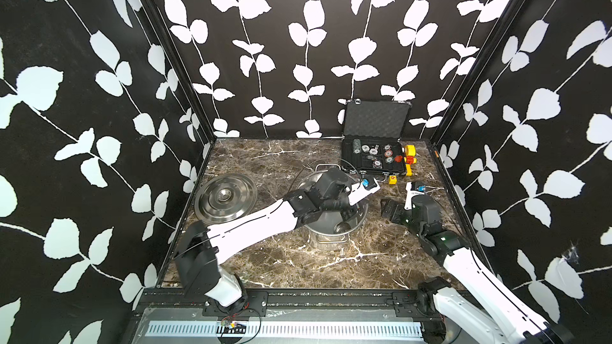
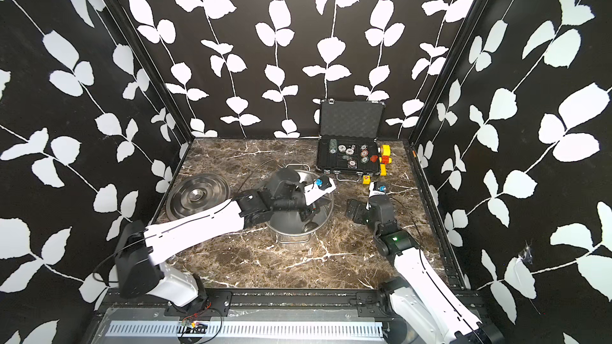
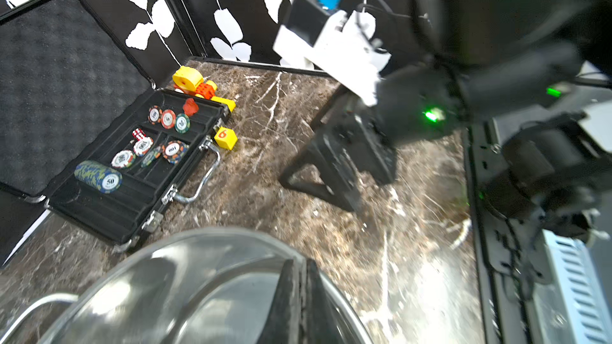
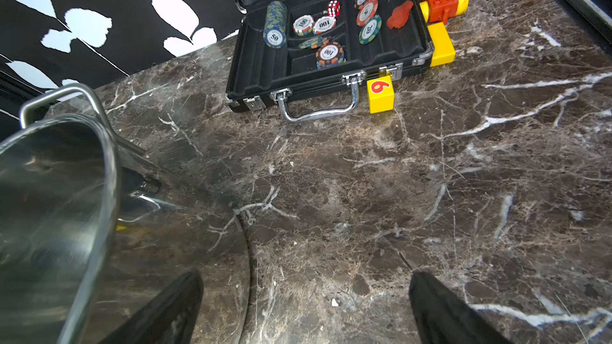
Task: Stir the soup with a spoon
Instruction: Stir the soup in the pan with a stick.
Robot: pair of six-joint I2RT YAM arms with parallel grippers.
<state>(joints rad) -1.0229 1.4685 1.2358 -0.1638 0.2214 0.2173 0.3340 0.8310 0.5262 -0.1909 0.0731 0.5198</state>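
Left arm down in the steel pot, right arm parked beside it.

From here I see the pot (image 1: 326,221) standing mid-table (image 1: 298,269), tall and mirror-bright, with a wire loop handle at the back and another at the front. Its flat lid (image 1: 226,197) lies just to its left. The ladle (image 1: 342,226) shows only its round bowl, low inside near the front wall. My left gripper (image 1: 347,215) reaches in over the rim, jaws clenched. Whether they pinch the ladle's handle I cannot tell. The right gripper (image 4: 304,276) hovers over bare marble to the right of the pot, jaws spread wide and holding nothing.
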